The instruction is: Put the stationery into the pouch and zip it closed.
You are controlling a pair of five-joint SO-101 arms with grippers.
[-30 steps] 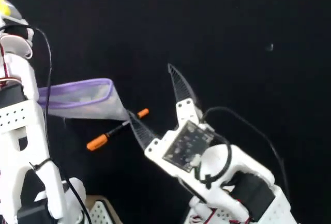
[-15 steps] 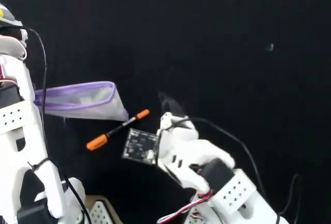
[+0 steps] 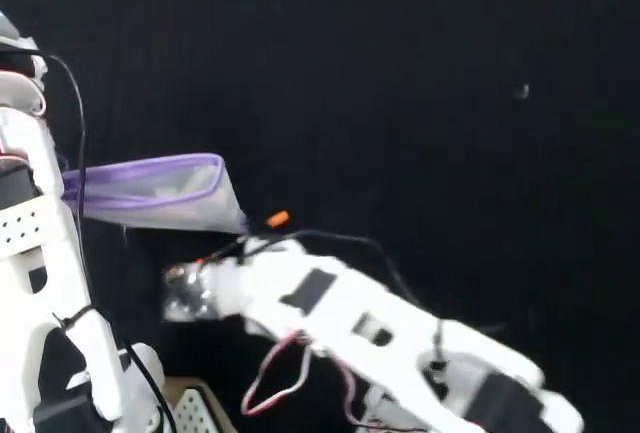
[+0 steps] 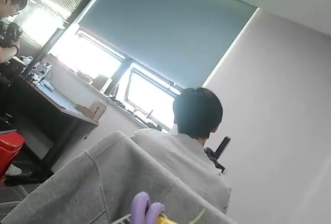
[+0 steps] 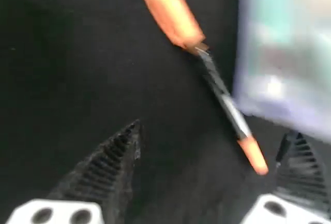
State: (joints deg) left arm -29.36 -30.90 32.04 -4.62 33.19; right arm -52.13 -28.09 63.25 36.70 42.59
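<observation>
An orange-capped black pen (image 5: 214, 81) lies on the black cloth, right by the corner of the purple pouch (image 5: 289, 48). My right gripper (image 5: 212, 131) hovers open just above the pen, its serrated fingers (image 5: 111, 157) spread wide on either side of the pen's near end. In the high view the right arm (image 3: 330, 303) stretches across the pen, leaving one orange tip (image 3: 278, 219) showing. The pouch (image 3: 160, 193) is held raised, its left end running behind the left arm (image 3: 40, 243). A purple edge of the pouch (image 4: 145, 207) shows in the left wrist view.
The black cloth (image 3: 450, 103) covers the whole table. The left arm's white base (image 3: 100, 373) and a beige block (image 3: 195, 393) stand at the near left edge. A red and white cable loop (image 3: 275, 378) hangs under the right arm.
The right arm has swung left and lowered over the pen, with its gripper turned towards it. The left arm and the pouch's left end have shifted slightly left.
</observation>
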